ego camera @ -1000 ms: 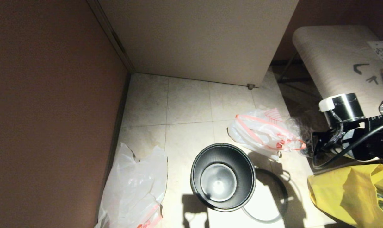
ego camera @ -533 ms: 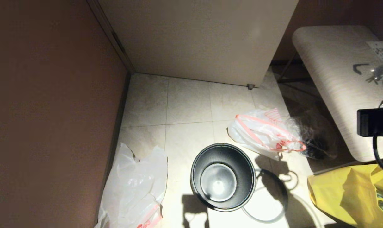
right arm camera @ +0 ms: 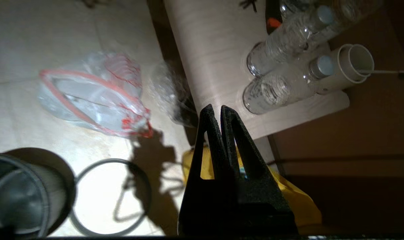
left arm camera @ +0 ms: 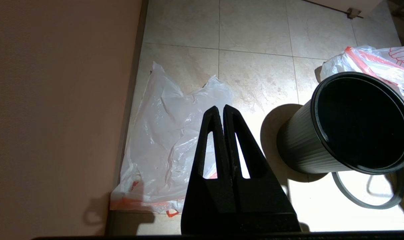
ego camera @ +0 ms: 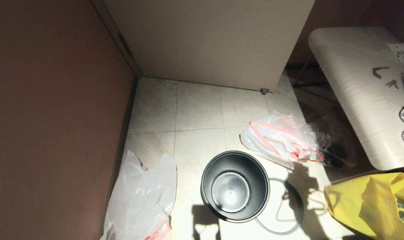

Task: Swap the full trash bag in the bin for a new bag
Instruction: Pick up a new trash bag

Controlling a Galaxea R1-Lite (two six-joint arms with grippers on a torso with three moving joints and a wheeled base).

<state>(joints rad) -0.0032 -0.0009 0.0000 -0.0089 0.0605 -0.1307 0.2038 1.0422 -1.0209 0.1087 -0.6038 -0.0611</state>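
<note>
The black bin (ego camera: 235, 160) stands empty on the tiled floor, and its grey hoop (ego camera: 278, 231) lies flat on the floor beside it on the right. Behind the bin to the right lies the full trash bag (ego camera: 275, 140), bulky white with red drawstring loops. The new bag (ego camera: 141, 196) lies limp against the left wall. Neither gripper shows in the head view. My left gripper (left arm camera: 221, 108) hangs shut and empty above the new bag (left arm camera: 168, 133), left of the bin (left arm camera: 302, 146). My right gripper (right arm camera: 216, 108) is shut and empty, high over the table edge, right of the full trash bag (right arm camera: 91, 96).
A yellow bag (ego camera: 372, 203) sits at the near right. A light table (ego camera: 348, 73) with clear bottles (right arm camera: 282, 43) stands on the right, and a clear crinkly bag (ego camera: 332, 150) lies under its edge. A brown wall (ego camera: 55, 116) closes the left, a white panel (ego camera: 215, 43) the back.
My right arm, which was low by the full trash bag and the table a second ago, has drawn up and off to the right, out of the head view. Bags, bin and hoop lie unmoved.
</note>
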